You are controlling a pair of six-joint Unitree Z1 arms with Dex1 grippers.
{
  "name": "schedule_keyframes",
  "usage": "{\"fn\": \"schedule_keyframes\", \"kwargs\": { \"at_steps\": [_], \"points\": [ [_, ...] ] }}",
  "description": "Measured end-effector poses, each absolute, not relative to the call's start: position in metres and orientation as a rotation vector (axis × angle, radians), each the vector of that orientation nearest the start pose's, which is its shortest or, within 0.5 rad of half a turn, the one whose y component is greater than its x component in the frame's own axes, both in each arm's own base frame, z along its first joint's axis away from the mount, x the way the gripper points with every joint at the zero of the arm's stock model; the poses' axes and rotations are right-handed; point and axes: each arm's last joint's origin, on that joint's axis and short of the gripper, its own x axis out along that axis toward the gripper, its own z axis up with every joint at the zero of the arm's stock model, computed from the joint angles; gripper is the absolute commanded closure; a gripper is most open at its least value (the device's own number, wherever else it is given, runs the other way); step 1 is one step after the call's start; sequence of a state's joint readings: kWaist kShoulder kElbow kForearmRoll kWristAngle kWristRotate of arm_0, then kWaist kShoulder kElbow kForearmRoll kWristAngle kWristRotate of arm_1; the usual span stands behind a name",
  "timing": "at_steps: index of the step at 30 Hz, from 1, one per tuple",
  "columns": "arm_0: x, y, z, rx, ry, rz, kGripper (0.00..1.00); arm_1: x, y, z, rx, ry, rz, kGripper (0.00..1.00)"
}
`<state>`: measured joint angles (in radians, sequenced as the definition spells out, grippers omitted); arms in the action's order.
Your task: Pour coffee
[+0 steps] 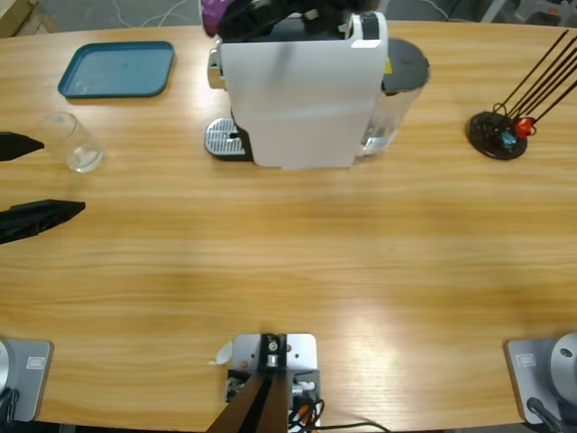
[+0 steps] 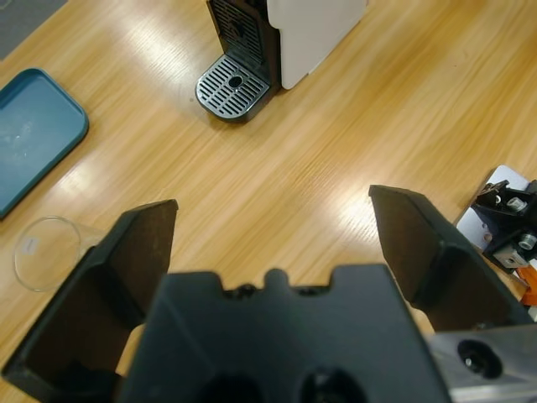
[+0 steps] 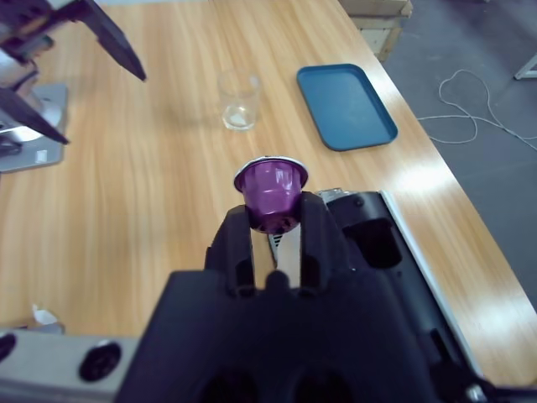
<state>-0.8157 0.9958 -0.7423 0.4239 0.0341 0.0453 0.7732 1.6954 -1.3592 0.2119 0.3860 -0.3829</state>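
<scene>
- Left pincer [image 2: 273,243] is spread wide with nothing between its two black jaws, and it hangs over the wooden bench [image 2: 336,151].
- From above, the left pincer [image 1: 36,180] comes in at the left edge, and its two black tips point toward the middle of the bench [image 1: 297,271].
- Right pincer [image 3: 273,227] is squeezed on a small purple coffee pod [image 3: 270,191] with a silver rim.
- It holds the pod up above the black top of the coffee machine [image 3: 394,260].
- From above, only a bit of purple from the coffee pod [image 1: 213,11] shows at the top edge, next to the black part over the machine.
- A big white coffee machine [image 1: 293,90] stands on the far side of the bench, near the middle.
- Its round silver drip grate [image 1: 222,138] sticks out on its left side and has nothing standing on it.
- A small clear glass [image 1: 72,142] stands near the left end of the bench, just beside the upper tip of the left pincer, but not touching it.
- I cannot tell if there is any coffee in the glass; it looks clear.
- A blue tray [image 1: 117,69] lies flat at the far left corner, behind the glass.
- A round black stand [image 1: 498,135] with thin dark sticks sits near the right end of the bench.
</scene>
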Motion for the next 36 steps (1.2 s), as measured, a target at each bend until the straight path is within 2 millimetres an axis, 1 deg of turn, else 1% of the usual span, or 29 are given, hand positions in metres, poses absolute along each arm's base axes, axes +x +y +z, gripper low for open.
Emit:
{"fn": "schedule_keyframes", "kwargs": {
  "at_steps": [2,5,8,11,16,20,25,30,31,32,35,36],
  "points": [
    [0.089,-0.091,0.323,0.326,0.614,-0.763,0.009,0.257,0.275,0.365,-0.45,0.362,1.225,1.0],
    [0.089,-0.09,0.323,0.324,0.614,-0.759,0.009,0.265,0.276,0.357,-0.467,0.382,1.207,1.0],
    [0.089,-0.09,0.323,0.322,0.614,-0.754,0.009,0.274,0.271,0.354,-0.484,0.388,1.157,1.0],
    [0.089,-0.089,0.323,0.321,0.614,-0.752,0.009,0.281,0.267,0.356,-0.492,0.381,1.12,1.0],
    [0.088,-0.089,0.32,0.325,0.624,-0.751,0.009,0.286,0.267,0.36,-0.489,0.369,1.107,1.0],
    [0.087,-0.087,0.316,0.329,0.632,-0.749,0.009,0.291,0.27,0.355,-0.493,0.381,1.108,1.0],
    [0.084,-0.083,0.311,0.331,0.636,-0.747,0.009,0.299,0.266,0.347,-0.505,0.409,1.094,1.0],
    [0.083,-0.083,0.31,0.331,0.638,-0.746,0.009,0.299,0.265,0.346,-0.511,0.411,1.094,1.0],
    [0.083,-0.083,0.31,0.331,0.638,-0.745,0.009,0.299,0.265,0.346,-0.511,0.411,1.094,0.985],
    [0.083,-0.083,0.31,0.331,0.638,-0.745,0.009,0.299,0.265,0.346,-0.511,0.411,1.094,0.864],
    [0.083,-0.083,0.31,0.331,0.638,-0.745,0.009,0.299,0.265,0.346,-0.512,0.413,1.094,0.407],
    [0.083,-0.083,0.31,0.331,0.638,-0.745,0.009,0.299,0.264,0.346,-0.512,0.415,1.094,0.292]
  ]
}}
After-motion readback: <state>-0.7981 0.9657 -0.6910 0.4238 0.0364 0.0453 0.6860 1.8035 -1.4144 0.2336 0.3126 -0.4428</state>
